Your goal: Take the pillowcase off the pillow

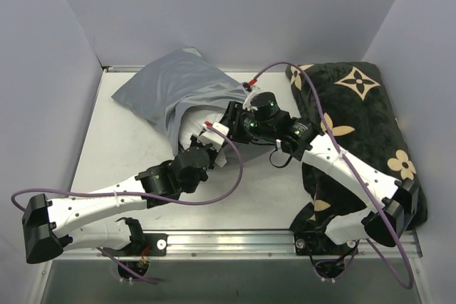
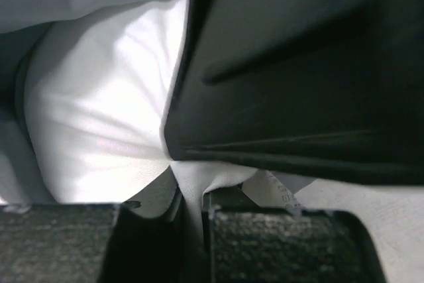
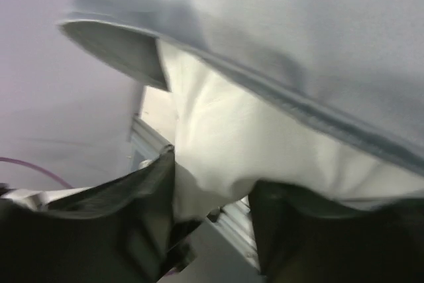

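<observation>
— Where is the pillow (image 1: 191, 124) found?
— On the table (image 1: 121, 151), left of centre, its white near end bared from the grey pillowcase (image 1: 178, 87).
— And the grippers?
— A white fold is clamped by the left gripper (image 2: 193, 207). Pillow is seen between the right gripper (image 3: 212, 183) fingers; whether it is gripped cannot be told.

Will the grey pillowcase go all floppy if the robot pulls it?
Probably floppy: the pillowcase sags and wrinkles over the pillow. Likely light too, being thin cloth. It may bunch rather than slide, since it drapes loosely.
</observation>
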`<state>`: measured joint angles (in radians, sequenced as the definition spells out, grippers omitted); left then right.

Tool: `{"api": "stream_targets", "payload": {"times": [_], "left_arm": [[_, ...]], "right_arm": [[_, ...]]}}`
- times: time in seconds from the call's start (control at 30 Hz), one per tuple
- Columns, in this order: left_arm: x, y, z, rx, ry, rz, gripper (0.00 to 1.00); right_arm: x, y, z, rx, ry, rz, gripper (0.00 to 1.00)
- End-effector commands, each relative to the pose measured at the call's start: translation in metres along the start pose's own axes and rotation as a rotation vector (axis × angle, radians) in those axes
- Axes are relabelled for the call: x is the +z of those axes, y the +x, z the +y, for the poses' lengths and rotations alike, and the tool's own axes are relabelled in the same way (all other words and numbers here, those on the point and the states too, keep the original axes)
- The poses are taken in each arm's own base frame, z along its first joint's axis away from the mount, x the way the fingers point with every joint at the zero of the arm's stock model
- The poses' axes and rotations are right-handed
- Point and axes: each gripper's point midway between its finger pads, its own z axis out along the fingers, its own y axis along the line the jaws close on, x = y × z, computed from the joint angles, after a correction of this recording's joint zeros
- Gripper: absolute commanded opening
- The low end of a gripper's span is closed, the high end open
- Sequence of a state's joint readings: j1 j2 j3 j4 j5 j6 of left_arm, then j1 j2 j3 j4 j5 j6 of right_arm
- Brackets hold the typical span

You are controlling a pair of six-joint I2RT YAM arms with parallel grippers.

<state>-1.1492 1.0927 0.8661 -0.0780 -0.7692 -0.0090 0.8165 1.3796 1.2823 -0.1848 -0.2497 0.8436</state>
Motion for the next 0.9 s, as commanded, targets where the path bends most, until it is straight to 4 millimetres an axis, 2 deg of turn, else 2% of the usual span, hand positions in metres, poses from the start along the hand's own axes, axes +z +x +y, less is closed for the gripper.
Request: {"api": "stream_targets", "payload": {"times": [0.0,0.07,0.2,0.33,0.43,0.53,0.63,0.87], "left_arm": [[0.003,-0.018,0.015,-0.129,-0.058,-0.041,0.0],[0.005,-0.02,0.017,-0.173,-0.064,-0.041,0.0],[0.01,-0.024,0.018,-0.237,-0.064,-0.033,0.0],[0.012,-0.032,0.015,-0.27,-0.052,-0.031,0.0],[0.011,-0.04,0.012,-0.298,-0.035,-0.04,0.0],[0.01,-0.046,0.012,-0.312,-0.032,-0.048,0.0],[0.009,-0.049,0.012,-0.315,-0.029,-0.05,0.0],[0.006,-0.05,0.012,-0.321,-0.017,-0.046,0.0]], "right_arm": [[-0.055,-0.032,0.051,-0.07,-0.193,-0.118,0.53],[-0.065,-0.037,0.042,-0.089,-0.159,-0.148,0.65],[-0.078,-0.042,0.018,-0.112,-0.056,-0.206,0.7],[-0.083,-0.03,-0.019,-0.126,0.069,-0.215,0.65],[-0.084,-0.021,-0.042,-0.13,0.145,-0.217,0.5],[-0.076,-0.008,-0.063,-0.132,0.203,-0.188,0.51],[-0.067,-0.008,-0.085,-0.145,0.294,-0.191,0.57],[-0.06,-0.03,-0.096,-0.16,0.385,-0.237,0.74]]}}
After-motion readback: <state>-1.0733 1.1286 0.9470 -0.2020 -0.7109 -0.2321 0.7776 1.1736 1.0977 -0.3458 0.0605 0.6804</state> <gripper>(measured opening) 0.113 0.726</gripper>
